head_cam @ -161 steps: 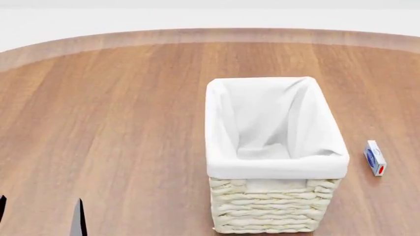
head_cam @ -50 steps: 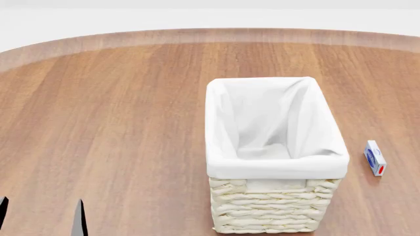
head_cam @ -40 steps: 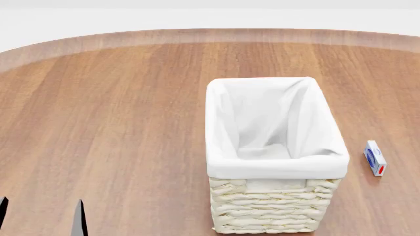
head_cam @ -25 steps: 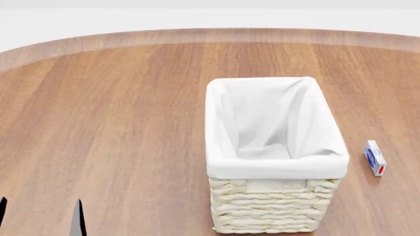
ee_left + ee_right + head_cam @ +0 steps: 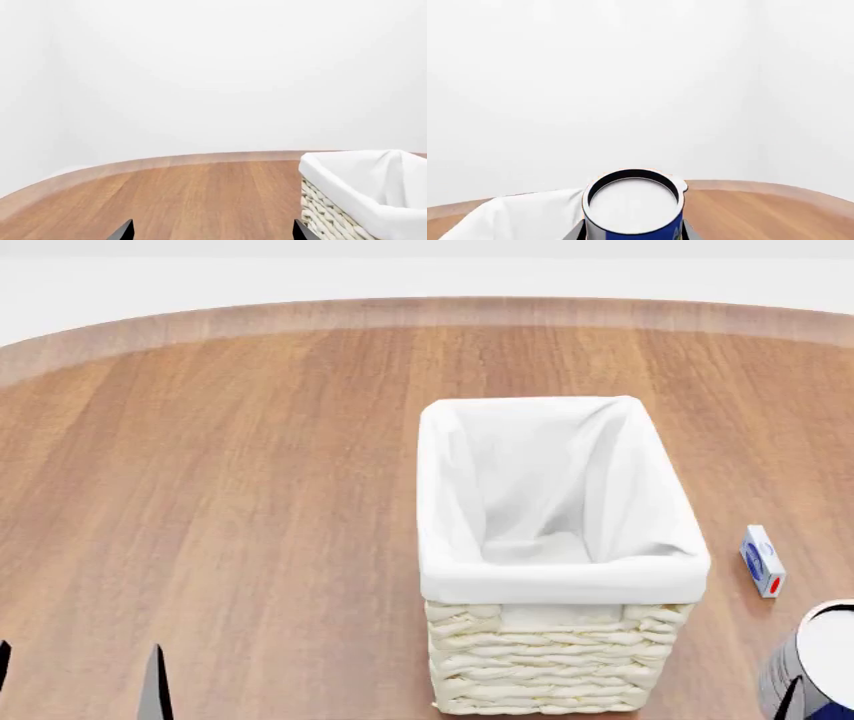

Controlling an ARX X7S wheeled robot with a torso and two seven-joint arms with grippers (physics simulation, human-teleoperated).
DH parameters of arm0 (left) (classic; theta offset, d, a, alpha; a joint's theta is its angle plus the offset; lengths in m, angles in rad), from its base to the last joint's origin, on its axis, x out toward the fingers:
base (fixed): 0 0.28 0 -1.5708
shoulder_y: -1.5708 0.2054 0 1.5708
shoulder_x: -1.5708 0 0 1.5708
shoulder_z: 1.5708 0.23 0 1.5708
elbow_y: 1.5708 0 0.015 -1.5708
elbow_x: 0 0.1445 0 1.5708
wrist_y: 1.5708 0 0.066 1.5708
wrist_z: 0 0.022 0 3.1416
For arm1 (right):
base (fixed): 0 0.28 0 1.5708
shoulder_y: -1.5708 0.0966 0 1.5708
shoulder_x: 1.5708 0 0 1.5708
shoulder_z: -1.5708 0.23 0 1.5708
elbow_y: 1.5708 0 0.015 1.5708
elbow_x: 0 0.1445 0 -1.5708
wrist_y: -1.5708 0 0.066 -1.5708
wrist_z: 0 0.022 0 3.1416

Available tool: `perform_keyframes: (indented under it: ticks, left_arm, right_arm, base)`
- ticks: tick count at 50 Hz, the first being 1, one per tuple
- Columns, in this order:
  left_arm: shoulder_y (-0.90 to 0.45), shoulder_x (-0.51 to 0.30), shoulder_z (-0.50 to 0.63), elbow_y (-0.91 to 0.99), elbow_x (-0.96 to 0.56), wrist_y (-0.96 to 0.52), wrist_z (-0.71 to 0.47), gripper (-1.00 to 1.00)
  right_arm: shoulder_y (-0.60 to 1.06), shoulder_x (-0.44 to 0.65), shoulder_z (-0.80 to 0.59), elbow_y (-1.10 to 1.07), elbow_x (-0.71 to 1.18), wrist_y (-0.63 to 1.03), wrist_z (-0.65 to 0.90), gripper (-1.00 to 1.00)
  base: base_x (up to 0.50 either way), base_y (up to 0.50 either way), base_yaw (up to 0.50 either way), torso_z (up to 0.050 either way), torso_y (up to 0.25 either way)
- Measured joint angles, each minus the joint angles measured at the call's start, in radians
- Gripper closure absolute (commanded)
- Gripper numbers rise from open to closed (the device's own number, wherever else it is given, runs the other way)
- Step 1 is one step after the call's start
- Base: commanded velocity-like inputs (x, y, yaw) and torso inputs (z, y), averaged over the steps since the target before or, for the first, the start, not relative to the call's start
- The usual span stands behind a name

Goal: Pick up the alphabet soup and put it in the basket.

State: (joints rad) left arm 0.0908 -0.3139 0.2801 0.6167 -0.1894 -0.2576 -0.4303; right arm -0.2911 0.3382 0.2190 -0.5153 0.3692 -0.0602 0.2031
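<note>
Wood surface (image 5: 240, 490), white backdrop. Right pincer (image 5: 632, 235) clamps the alphabet soup (image 5: 634, 207), can upright, white top showing, at the head view's lower right, just beside the basket (image 5: 541, 660). Left pincer (image 5: 74, 680) spread wide, nothing in it, well apart from the basket. Small blue-white box (image 5: 762, 561) lies beyond the can.

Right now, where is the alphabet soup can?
In the head view the alphabet soup sits at the lower right corner, right of the basket and nearer than the small box, apparently held in the right gripper's jaws.
</note>
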Motion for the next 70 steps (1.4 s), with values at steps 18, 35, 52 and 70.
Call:
perform_keyframes:
  ticks: [18,35,52,70]
  left_arm:
    - [-0.003,-0.005,0.001,-0.008,-0.006,0.004,-0.006,-1.00]
    - [-0.004,-0.009,-0.001,-0.014,-0.014,0.010,-0.011,-1.00]
    - [-0.004,-0.014,0.000,-0.018,-0.018,0.014,-0.017,-1.00]
    - [-0.006,-0.020,0.002,-0.017,-0.022,0.015,-0.023,-1.00]
  right_arm:
    - [0.411,0.080,-0.178,-0.108,0.056,0.368,0.063,1.00]
    - [0.758,0.037,-0.325,0.075,0.061,0.486,0.036,1.00]
    - [1.012,-0.035,-0.423,0.457,0.002,0.430,-0.036,1.00]
    - [1.237,-0.110,-0.487,0.897,-0.067,0.328,-0.091,1.00]
  base:
    - [0.00,0.00,0.00,0.000,0.001]
    - [0.00,0.00,0.00,0.000,0.001]
    - [0.00,0.00,0.00,0.000,0.001]
    - [0.00,0.00,0.00,0.000,0.001]
